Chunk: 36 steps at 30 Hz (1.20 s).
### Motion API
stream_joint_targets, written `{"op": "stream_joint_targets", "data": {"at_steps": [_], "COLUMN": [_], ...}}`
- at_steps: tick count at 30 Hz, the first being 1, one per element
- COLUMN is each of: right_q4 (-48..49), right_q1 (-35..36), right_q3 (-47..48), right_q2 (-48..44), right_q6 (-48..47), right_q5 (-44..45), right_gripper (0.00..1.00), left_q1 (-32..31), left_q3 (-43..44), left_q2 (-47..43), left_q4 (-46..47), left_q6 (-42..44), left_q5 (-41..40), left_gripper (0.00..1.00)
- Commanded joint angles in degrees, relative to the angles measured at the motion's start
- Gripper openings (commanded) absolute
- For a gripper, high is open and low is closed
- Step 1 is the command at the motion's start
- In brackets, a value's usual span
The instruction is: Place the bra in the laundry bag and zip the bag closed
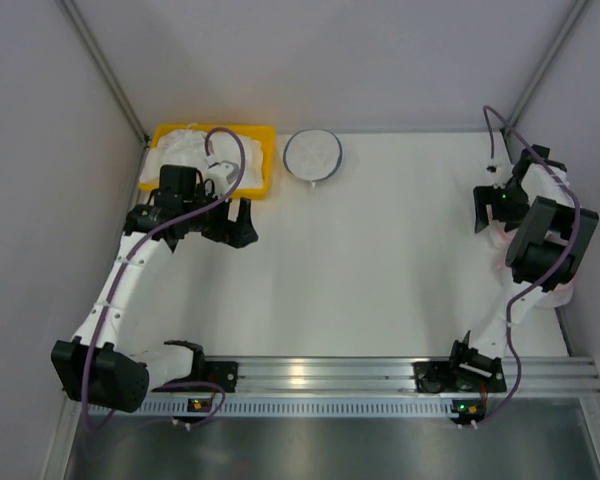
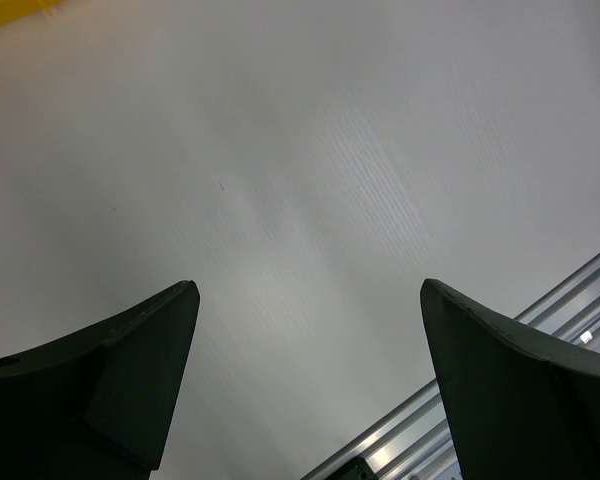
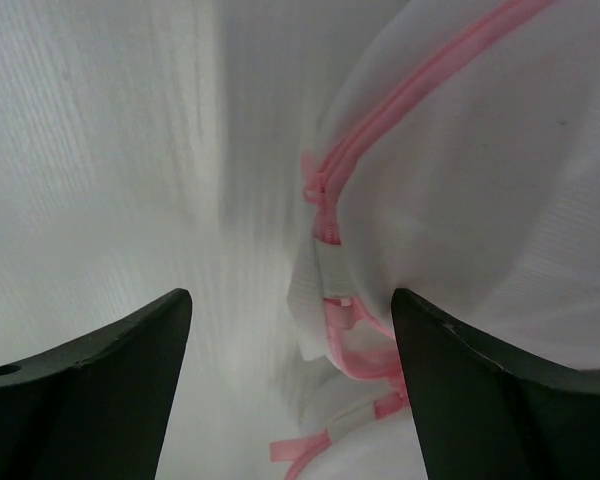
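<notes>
At the table's right edge, the right gripper (image 3: 290,300) hangs with its fingers spread wide just beside the laundry bag (image 3: 480,180), whose pink zip (image 3: 325,190) lies directly ahead, apparently lined up so the bag can be worked open. Across the table (image 1: 380,270), the left gripper (image 2: 308,290), likewise spread and holding nothing, hovers just short of the yellow tray (image 1: 265,160), seemingly poised to fetch the bra (image 1: 185,148), which lies heaped in that tray at the far-left corner. Beside the tray sits a round grey-rimmed bag (image 1: 312,155), apart from both arms.
</notes>
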Motion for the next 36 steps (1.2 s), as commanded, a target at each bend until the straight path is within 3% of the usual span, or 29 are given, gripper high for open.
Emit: {"op": "stream_joint_targets", "data": {"at_steps": [1, 5, 10, 16, 19, 22, 28, 36], "right_q4": [3.3, 5.3, 7.9, 12.7, 12.3, 8.2, 6.4, 14.0], "right_q1": [3.4, 8.4, 16.5, 24.2, 26.2, 24.8, 19.6, 19.2], "right_q3": [-3.1, -6.0, -6.1, -1.4, 3.6, 9.9, 17.1, 13.9], "right_q2": [-0.8, -0.9, -0.5, -0.5, -2.2, -4.4, -3.3, 5.8], "right_q6": [2.8, 7.1, 13.8, 23.9, 25.8, 21.3, 13.3, 15.2], "right_q5": [-4.6, -9.7, -18.1, -34.9, -39.1, -37.0, -24.8, -22.3], "right_gripper": [0.81, 0.75, 0.74, 0.79, 0.80, 0.80, 0.76, 0.69], "left_q1": [0.1, 0.1, 0.1, 0.1, 0.1, 0.1, 0.1, 0.1], "left_q3": [2.2, 2.2, 2.8, 4.4, 5.6, 5.9, 5.8, 5.9], "left_q2": [0.1, 0.1, 0.4, 1.4, 1.4, 1.5, 3.5, 4.3], "left_q4": [0.0, -0.4, -1.4, -2.9, -3.2, -3.1, -3.1, -3.2], "left_q6": [-0.2, 0.0, 0.5, 0.8, 1.3, 1.6, 1.2, 1.6], "left_q5": [-0.2, -1.0, -2.3, -2.6, -2.0, -0.4, 1.7, -0.5], "left_gripper": [0.98, 0.98, 0.98, 0.98, 0.98, 0.98, 0.98, 0.98]}}
